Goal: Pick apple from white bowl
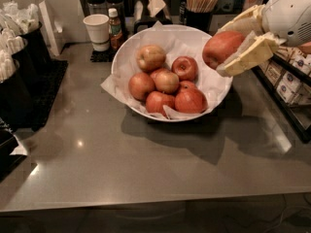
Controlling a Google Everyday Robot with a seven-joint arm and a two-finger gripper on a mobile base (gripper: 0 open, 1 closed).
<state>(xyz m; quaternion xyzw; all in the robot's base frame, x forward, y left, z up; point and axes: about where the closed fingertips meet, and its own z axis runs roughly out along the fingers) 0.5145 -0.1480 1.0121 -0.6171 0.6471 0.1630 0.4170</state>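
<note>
gripper (227,50): we are seeing it clamping the apple (218,45), hovering at 2 o'clock of the white bowl (194,30).
apple: hanging between both fingers, over the rim.
other apples (165,81): lying inside.

Your grey counter (146,164) carries it all: the white bowl (219,100) sits at its middle, shadow falling towards the front. Back left of the bowl, a paper cup (97,30) and a small bottle (114,28) stand side by side on a black mat (103,56). Along the left edge lies a dark tray (46,89). Behind the bowl stands a dark holder (199,18) of stir sticks. Your gripper (224,51) hangs in the air above the bowl's right rim, clamped around the apple (218,45)
</note>
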